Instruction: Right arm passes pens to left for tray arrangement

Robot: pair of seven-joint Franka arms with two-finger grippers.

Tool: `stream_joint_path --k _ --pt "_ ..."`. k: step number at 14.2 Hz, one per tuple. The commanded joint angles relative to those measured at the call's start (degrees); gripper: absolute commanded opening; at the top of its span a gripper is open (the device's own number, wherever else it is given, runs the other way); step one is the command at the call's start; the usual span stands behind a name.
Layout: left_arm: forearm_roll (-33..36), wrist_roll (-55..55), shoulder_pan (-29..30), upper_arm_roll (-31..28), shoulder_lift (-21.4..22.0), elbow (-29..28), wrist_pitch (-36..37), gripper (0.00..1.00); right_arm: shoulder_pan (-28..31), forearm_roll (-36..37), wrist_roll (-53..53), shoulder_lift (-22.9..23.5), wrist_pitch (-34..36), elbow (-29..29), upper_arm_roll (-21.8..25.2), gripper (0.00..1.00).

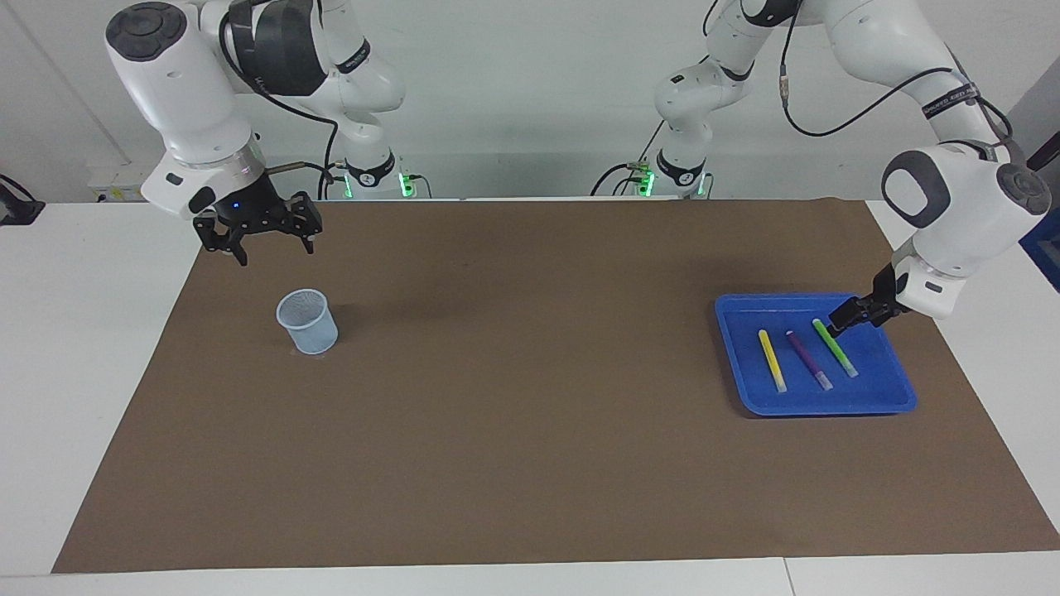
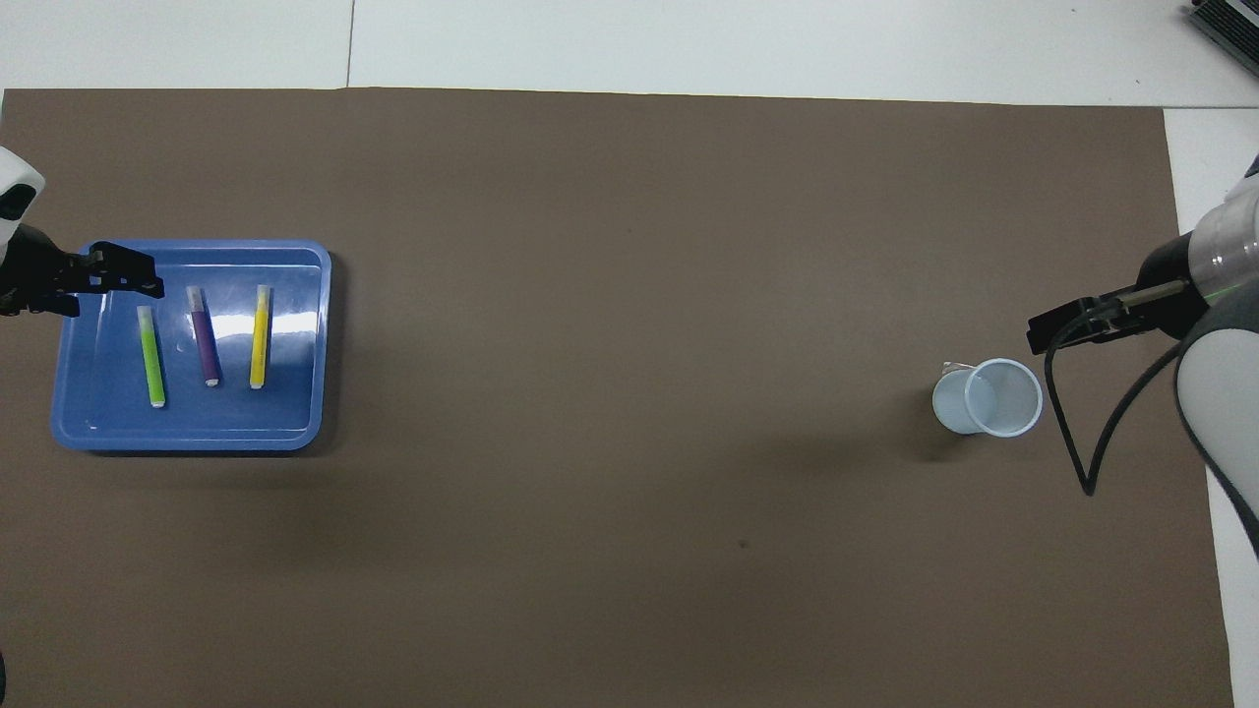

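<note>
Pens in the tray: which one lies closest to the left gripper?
The green pen. The left gripper is above its end away from the robot; the purple pen and yellow pen lie toward the table's middle.
</note>
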State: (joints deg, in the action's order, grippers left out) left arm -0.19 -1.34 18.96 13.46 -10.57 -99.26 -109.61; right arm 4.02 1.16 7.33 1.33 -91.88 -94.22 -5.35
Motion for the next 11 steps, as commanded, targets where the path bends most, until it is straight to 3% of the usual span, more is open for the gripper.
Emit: stream_joint_path --k 1,4,9,11 --pt "-0.6 -0.5 -2.3 -0.6 1.9 2.0 4.3 1.00 0.2 -1.1 -1.7 -0.8 0.7 -0.4 0.2 1.00" --pt "-0.7 -0.5 -4.3 -0.5 2.6 5.9 9.0 1.00 -0.1 -1.0 -2.4 -0.9 0.4 -0.4 0.3 1.00" --pt "-0.7 -0.4 -5.5 -0.9 8.1 6.1 13.3 1.00 -0.2 -1.0 -2.2 -1.8 -0.1 1.5 1.6 1.00" --pt "-0.7 -0.5 -7.9 -1.9 10.2 6.1 13.5 1.00 -0.2 -1.0 -2.8 -2.0 -2.6 -0.5 1.5 1.00"
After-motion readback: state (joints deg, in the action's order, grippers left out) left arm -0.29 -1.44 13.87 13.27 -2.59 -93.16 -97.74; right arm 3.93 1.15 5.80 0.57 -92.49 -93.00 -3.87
